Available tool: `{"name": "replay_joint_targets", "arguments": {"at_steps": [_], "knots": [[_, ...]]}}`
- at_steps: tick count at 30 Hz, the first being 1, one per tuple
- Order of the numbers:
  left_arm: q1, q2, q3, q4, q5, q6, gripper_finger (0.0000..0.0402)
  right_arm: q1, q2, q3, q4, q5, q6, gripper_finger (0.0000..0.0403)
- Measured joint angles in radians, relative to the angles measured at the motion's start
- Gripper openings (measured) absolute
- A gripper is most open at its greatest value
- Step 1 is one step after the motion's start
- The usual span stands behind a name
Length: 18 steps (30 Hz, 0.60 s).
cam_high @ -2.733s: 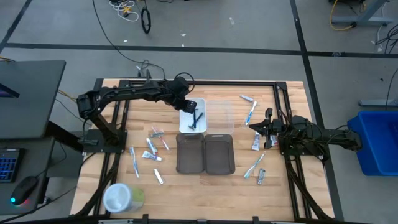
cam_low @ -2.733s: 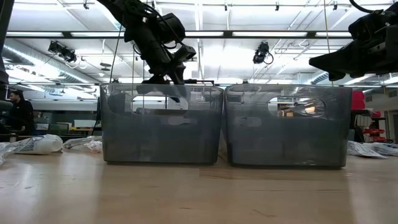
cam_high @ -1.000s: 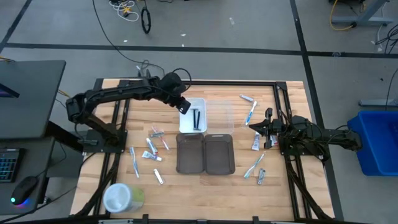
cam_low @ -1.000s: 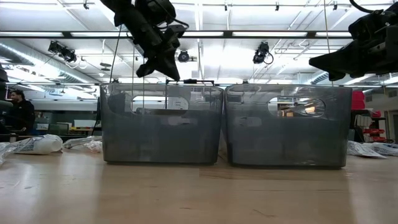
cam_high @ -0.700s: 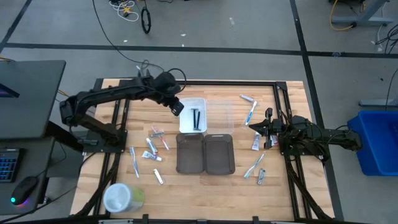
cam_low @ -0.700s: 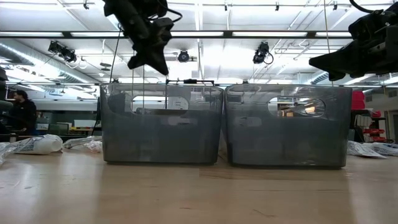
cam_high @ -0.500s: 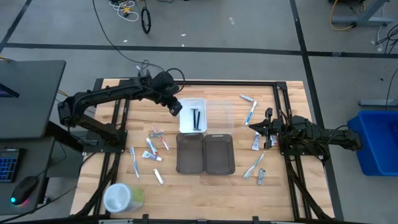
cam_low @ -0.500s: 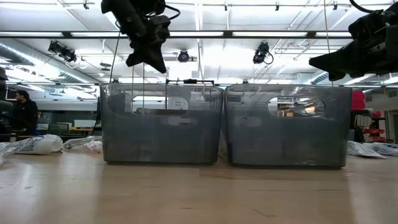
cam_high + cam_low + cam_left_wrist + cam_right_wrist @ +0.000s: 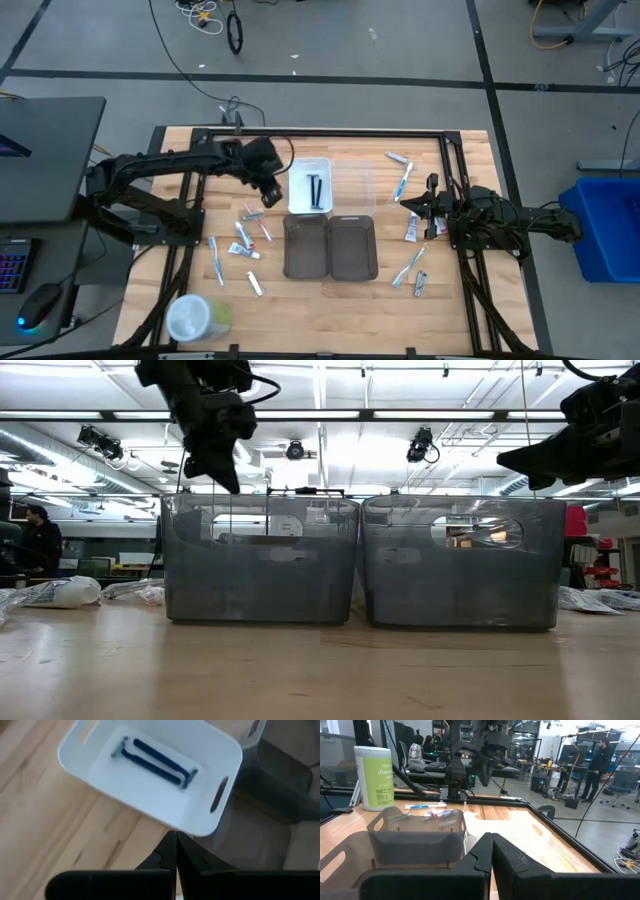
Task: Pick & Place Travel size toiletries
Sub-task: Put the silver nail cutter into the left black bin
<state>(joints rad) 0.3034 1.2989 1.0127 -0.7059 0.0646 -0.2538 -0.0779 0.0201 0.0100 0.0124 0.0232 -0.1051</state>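
My left jaws (image 9: pixel 270 192) hang above the tabletop (image 9: pixel 330 305), pressed fully together with nothing between them. Just ahead of them and lower sits the white tray (image 9: pixel 310 187), and inside it two thin black sticks (image 9: pixel 155 761) lie side by side along its length, touching nothing of mine. Beyond the tray, on its far side from my left jaws, stands a clear tray (image 9: pixel 357 185). Two grey trays (image 9: pixel 330 246) sit next to each other just beside the white one, toward the front edge of the tabletop.

Below and a little behind my left jaws, a loose cluster of small tubes (image 9: pixel 250 230) with red and blue marks lies on the wood, and farther out from them a slim toothbrush (image 9: pixel 215 259) and another small tube (image 9: pixel 254 285). The big white-and-green container (image 9: pixel 195 318) stands well apart, near the front corner.

My right jaws (image 9: pixel 407 202) wait at the opposite side of the tabletop, also closed tight and empty. A toothbrush (image 9: pixel 402 182) and a small tube (image 9: pixel 397 157) lie just beyond their tips, a tube (image 9: pixel 411 229) lies beside them, and a second toothbrush (image 9: pixel 408 268) and one more packet (image 9: pixel 420 285) rest farther toward the front edge.

People stand in the room behind.
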Motion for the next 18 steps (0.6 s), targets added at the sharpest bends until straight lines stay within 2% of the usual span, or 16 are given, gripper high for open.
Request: {"name": "replay_joint_targets", "arguments": {"at_steps": [9, 18], "knots": [[-0.052, -0.095, -0.122, -0.007, -0.001, -0.018, 0.0002, 0.000, 0.000, 0.000, 0.000, 0.000, 0.000, 0.0013], [-0.084, -0.118, -0.196, -0.011, -0.031, 0.027, 0.0007, 0.000, 0.000, 0.000, 0.000, 0.000, 0.000, 0.0013]]}}
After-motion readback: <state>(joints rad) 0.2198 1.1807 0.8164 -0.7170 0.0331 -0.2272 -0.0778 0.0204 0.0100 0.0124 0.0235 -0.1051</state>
